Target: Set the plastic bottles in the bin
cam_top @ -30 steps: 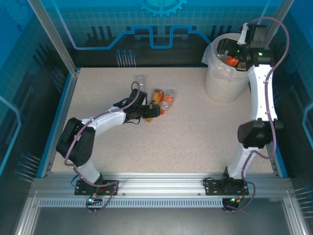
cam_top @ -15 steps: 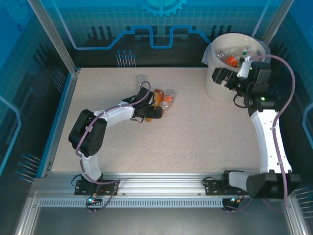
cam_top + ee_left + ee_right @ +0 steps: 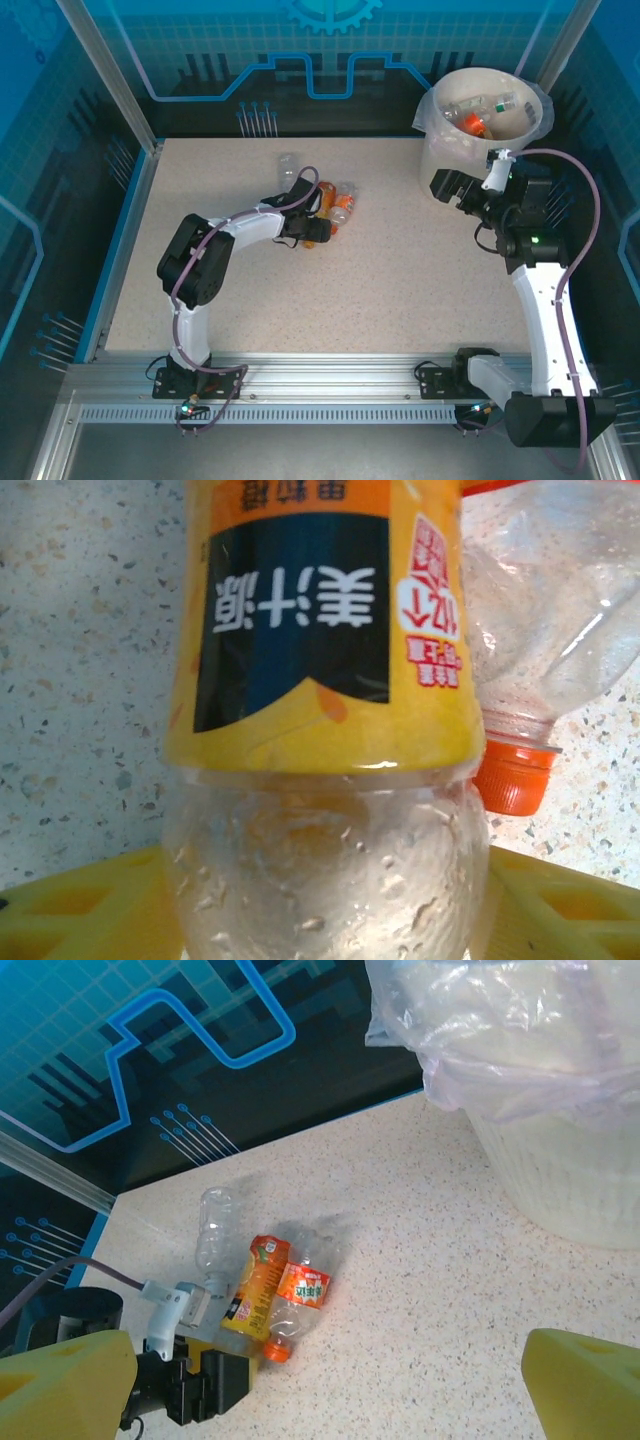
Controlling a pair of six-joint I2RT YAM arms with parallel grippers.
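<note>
Blue panels (image 3: 200, 60) wall our speckled counter (image 3: 400, 280). Our right claw (image 3: 325, 1385) gapes wide. Our left claw (image 3: 322, 910) flanks a yellow-labelled bottle (image 3: 310, 630); we cannot tell whether it is clamped.

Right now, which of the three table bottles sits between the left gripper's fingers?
The yellow-labelled bottle, the middle one; the unlabelled bottle and the orange-capped bottle lie outside the left gripper.
</note>
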